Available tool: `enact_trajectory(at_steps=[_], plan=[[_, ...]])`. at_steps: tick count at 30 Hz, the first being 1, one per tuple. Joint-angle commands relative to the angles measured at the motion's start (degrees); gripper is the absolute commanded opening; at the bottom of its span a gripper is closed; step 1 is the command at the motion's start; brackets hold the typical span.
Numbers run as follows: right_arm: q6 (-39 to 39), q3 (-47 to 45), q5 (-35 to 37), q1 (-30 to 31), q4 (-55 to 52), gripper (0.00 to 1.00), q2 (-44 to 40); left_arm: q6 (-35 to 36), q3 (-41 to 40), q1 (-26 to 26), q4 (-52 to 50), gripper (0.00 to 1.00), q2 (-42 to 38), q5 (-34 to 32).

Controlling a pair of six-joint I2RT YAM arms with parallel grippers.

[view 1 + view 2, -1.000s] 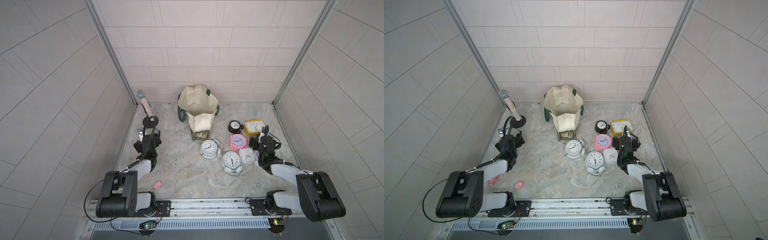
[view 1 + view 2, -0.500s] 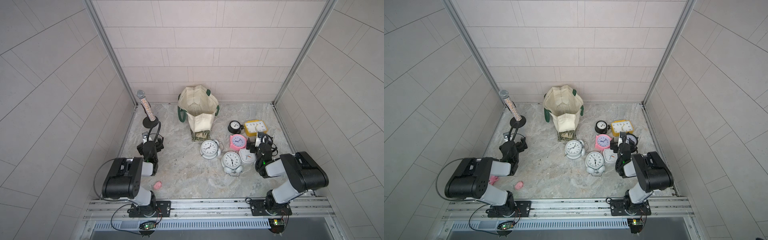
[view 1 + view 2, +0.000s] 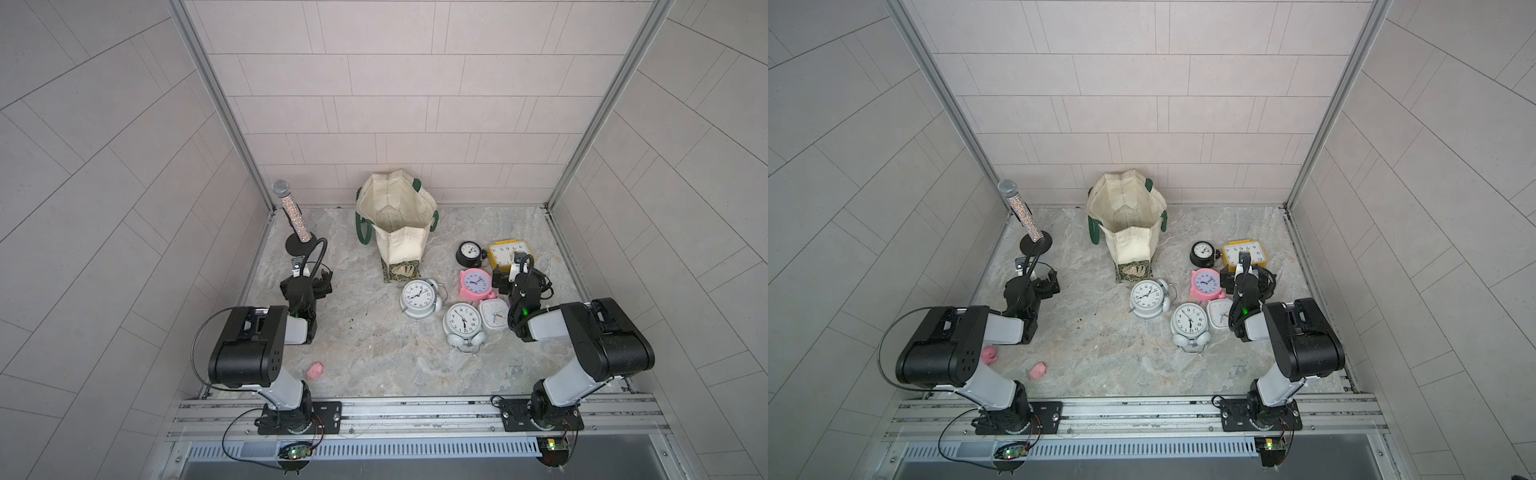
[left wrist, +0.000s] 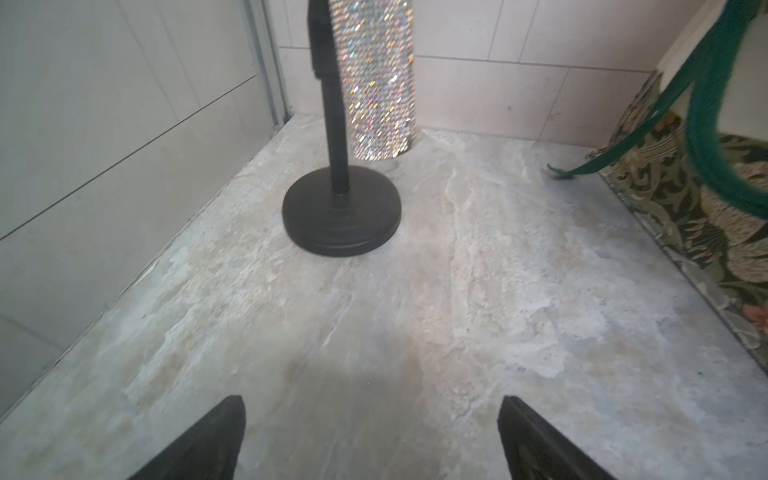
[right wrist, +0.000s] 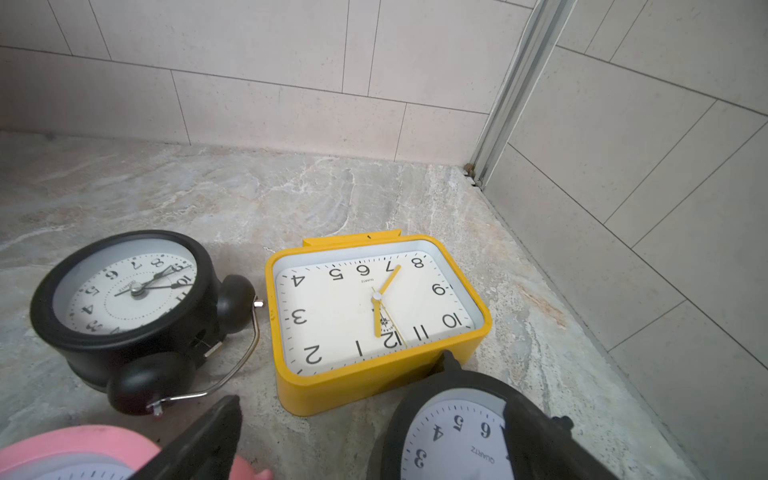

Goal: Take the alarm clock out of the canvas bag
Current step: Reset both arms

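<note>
The cream canvas bag [image 3: 401, 245] [image 3: 1133, 245] stands upright at the back centre, and its open mouth shows only cream lining. Its green patterned band [image 4: 685, 208] and a green strap show in the left wrist view. Several alarm clocks lie on the table to the bag's right, among them a white twin-bell one [image 3: 417, 297] and a pink one [image 3: 477, 284]. My left gripper [image 3: 309, 280] [image 4: 372, 401] is open and empty, low over bare table at the left. My right gripper [image 3: 519, 278] [image 5: 372, 405] is open above a black round clock [image 5: 453, 440], near the yellow clock [image 5: 374, 316].
A glittery microphone [image 3: 291, 212] leans on a black stand [image 4: 340, 212] at the back left, just ahead of my left gripper. A black twin-bell clock [image 5: 124, 307] lies beside the yellow one. Small pink items [image 3: 1038, 370] lie near the front left. Tiled walls close three sides.
Both arms have folded up at the elbows, their big links now raised. Both grippers have stayed low over the table and open.
</note>
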Motion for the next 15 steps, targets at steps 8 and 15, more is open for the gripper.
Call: enact_trajectory(at_steps=[8,15], plan=[[-0.2,0.1,1.4,0.1,-2.1,1.00,-0.9,2.9,2.4,-0.1,-2.7,1.00,0.3,5.6],[-0.2,0.1,1.4,0.2,-2.2,0.99,-0.8,2.8,2.3,-0.1,-2.7,1.00,0.3,5.5]])
